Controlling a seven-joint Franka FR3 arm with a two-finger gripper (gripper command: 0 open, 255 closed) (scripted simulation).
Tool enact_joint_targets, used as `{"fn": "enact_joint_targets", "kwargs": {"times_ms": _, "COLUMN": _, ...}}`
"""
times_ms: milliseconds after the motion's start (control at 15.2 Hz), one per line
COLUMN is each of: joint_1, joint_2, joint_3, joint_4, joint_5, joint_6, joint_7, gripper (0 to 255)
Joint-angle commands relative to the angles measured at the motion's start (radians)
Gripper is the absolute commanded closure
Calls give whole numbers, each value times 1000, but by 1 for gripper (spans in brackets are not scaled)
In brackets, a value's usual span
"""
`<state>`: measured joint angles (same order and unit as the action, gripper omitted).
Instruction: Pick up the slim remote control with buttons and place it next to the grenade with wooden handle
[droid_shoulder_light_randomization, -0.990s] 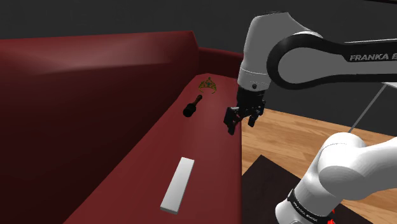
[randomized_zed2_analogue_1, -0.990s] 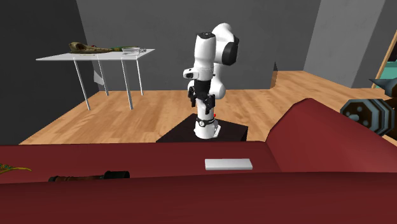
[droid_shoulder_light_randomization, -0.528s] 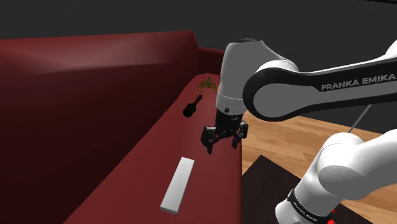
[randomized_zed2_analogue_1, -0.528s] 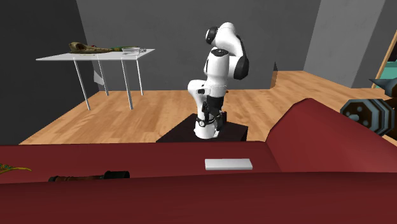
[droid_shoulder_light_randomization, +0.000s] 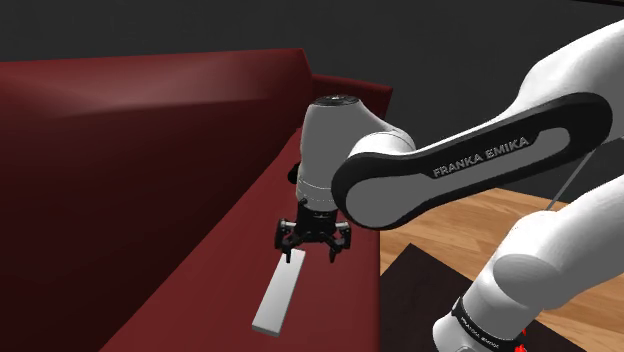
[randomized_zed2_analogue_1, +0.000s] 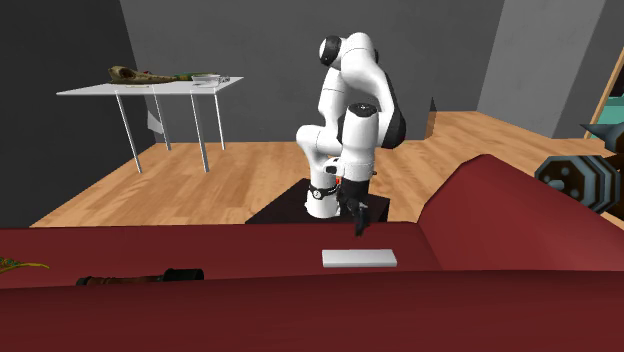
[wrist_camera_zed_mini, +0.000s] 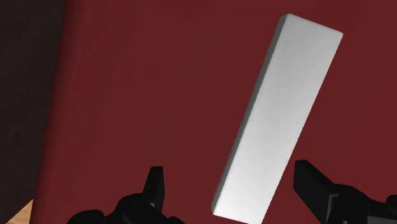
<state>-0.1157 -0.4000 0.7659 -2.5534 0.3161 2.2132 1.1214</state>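
Two fingers (wrist_camera_zed_mini: 154, 184) of the gripper (wrist_camera_zed_mini: 232, 188) stand apart over one end of the white remote (wrist_camera_zed_mini: 280, 114), which lies flat on the red sofa seat (droid_shoulder_light_randomization: 200, 290); best shifted toward its middle and squared across its width

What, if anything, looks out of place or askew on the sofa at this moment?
The remote is a plain white slab with no buttons drawn, lying flat on the red sofa seat, slanted relative to the open gripper above it. A dark stick grenade also lies on that seat.
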Motion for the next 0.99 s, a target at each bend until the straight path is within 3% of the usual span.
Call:
{"fn": "enact_joint_targets", "kwargs": {"times_ms": 0, "joint_1": -47, "joint_2": 98, "joint_3": 79, "joint_4": 33, "joint_5": -34, "joint_6": 75, "joint_7": 122, "gripper": 0}}
{"fn": "enact_joint_targets", "kwargs": {"times_ms": 198, "joint_1": -131, "joint_2": 248, "joint_3": 180, "joint_4": 91, "joint_5": -153, "joint_6": 157, "joint_7": 309, "gripper": 0}}
{"fn": "enact_joint_targets", "kwargs": {"times_ms": 726, "joint_1": -166, "joint_2": 387, "joint_3": 213, "joint_4": 61, "joint_5": -313, "joint_6": 276, "joint_7": 427, "gripper": 0}}
{"fn": "enact_joint_targets", "kwargs": {"times_ms": 924, "joint_1": -165, "joint_2": 387, "joint_3": 212, "joint_4": 61, "joint_5": -313, "joint_6": 276, "joint_7": 427, "gripper": 0}}
